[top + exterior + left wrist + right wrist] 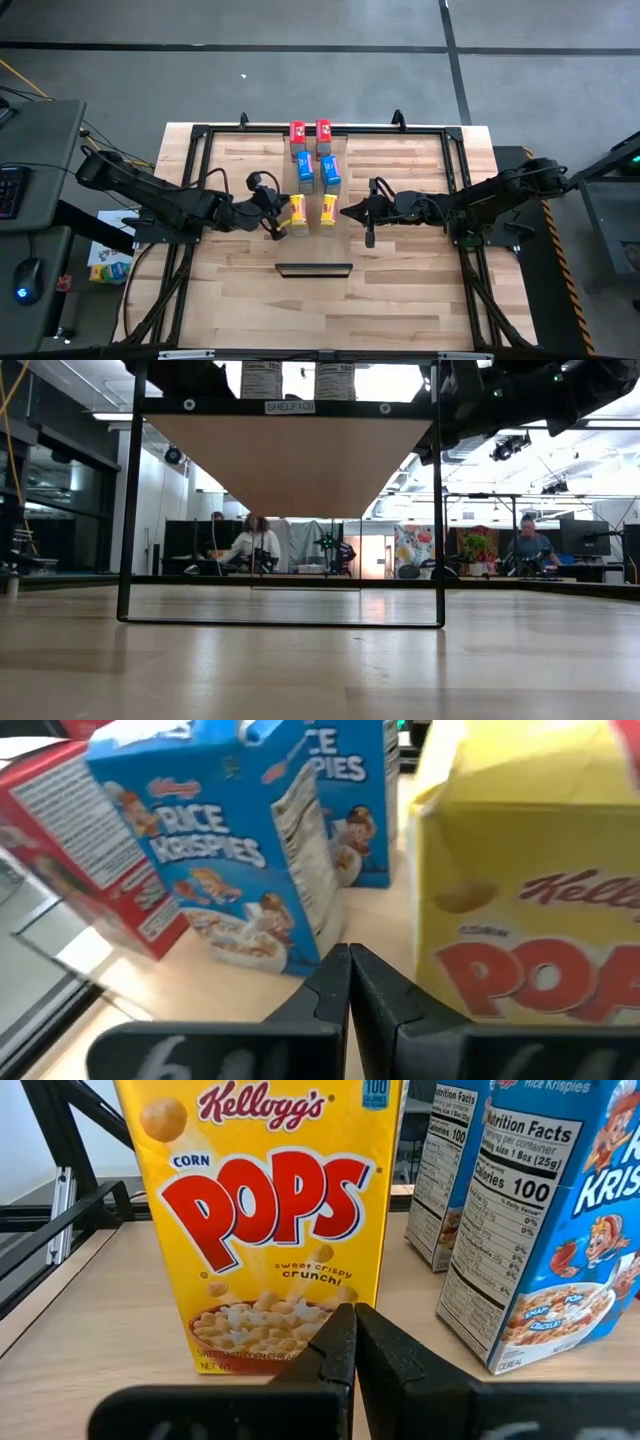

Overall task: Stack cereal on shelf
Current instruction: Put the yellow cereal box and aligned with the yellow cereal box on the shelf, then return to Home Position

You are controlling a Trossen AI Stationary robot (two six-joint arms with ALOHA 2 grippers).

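The six cereal boxes stand upright in two columns on the shelf (350, 172), a pale board raised on a black frame above the table, reaching from the shelf's far edge well toward its front. Red boxes (297, 131) sit farthest back, blue boxes (305, 170) in the middle, yellow boxes (297, 211) nearest the front. Paired by colour in neat rows, they look like finished stocking, so the task seems largely done.

The left gripper (349, 982) is at shelf level just beside the left yellow box (530, 910), its fingers pressed together and holding nothing. The right gripper (355, 1342) faces the right yellow box (268, 1220) from the other side, fingers likewise pressed together and empty. Both seem placed to nudge or square the front boxes, or to back away from them.

The yellow boxes are Corn Pops cartons with red lettering; the blue ones (560, 1220) are Rice Krispies, showing nutrition panels on their sides.
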